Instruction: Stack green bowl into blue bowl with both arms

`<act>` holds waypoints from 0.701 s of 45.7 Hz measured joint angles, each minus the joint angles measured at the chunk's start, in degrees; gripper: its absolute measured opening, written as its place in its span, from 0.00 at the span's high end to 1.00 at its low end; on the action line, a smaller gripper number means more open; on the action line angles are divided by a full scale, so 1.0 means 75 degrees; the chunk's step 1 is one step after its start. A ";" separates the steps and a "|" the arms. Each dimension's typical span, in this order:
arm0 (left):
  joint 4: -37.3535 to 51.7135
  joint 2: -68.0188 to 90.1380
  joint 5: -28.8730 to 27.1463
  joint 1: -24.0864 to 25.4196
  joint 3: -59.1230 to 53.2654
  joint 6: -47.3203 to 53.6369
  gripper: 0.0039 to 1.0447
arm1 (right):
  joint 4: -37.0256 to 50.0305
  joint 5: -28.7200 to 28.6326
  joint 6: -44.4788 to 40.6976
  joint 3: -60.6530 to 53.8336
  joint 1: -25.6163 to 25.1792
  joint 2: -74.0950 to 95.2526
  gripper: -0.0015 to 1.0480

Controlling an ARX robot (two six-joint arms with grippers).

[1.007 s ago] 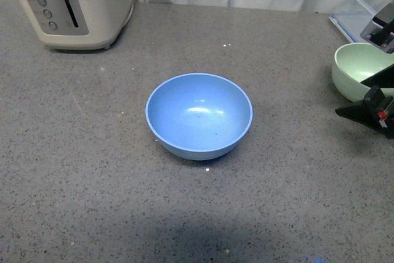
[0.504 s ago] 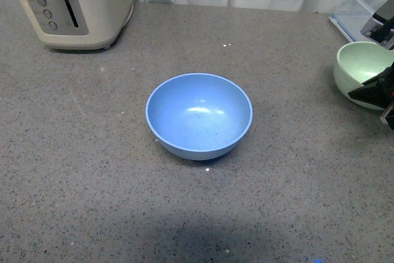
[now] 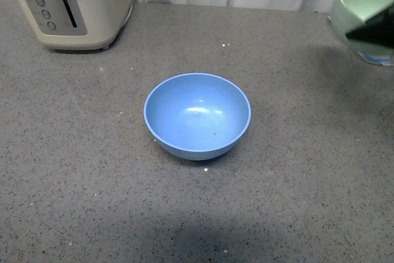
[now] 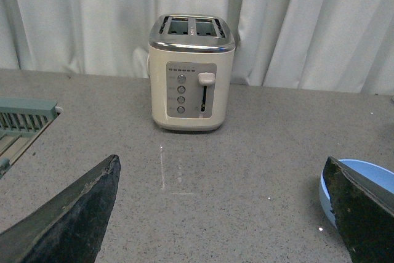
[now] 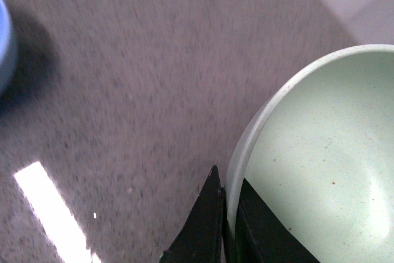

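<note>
Between the right fingers (image 5: 206, 220), clamped on its rim, the green bowl (image 5: 320, 152) hangs tilted above the surface (image 3: 295, 201); the blue bowl (image 3: 197, 115) rests well to their left. The left fingers (image 4: 74, 214) gape, empty.

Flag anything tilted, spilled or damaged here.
Only the green bowl stands out: at the far right it is tipped, its opening facing the camera, its rim pinched by the right pincer. The blue bowl sits upright and empty; no spills or damage show.
</note>
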 joint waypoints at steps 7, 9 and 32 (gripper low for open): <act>0.0000 0.0000 -0.0003 0.0000 0.0000 0.0000 0.06 | -0.0603 -0.0248 -0.0289 0.0504 0.1081 -0.0498 0.98; 0.0000 0.0000 -0.0003 0.0000 0.0000 0.0000 0.06 | -0.0676 -0.0271 -0.0353 0.0519 0.1431 -0.0495 0.98; 0.0000 0.0000 -0.0003 0.0000 0.0000 0.0000 0.06 | -0.0810 -0.0402 -0.0210 0.0055 0.3416 -0.0428 0.98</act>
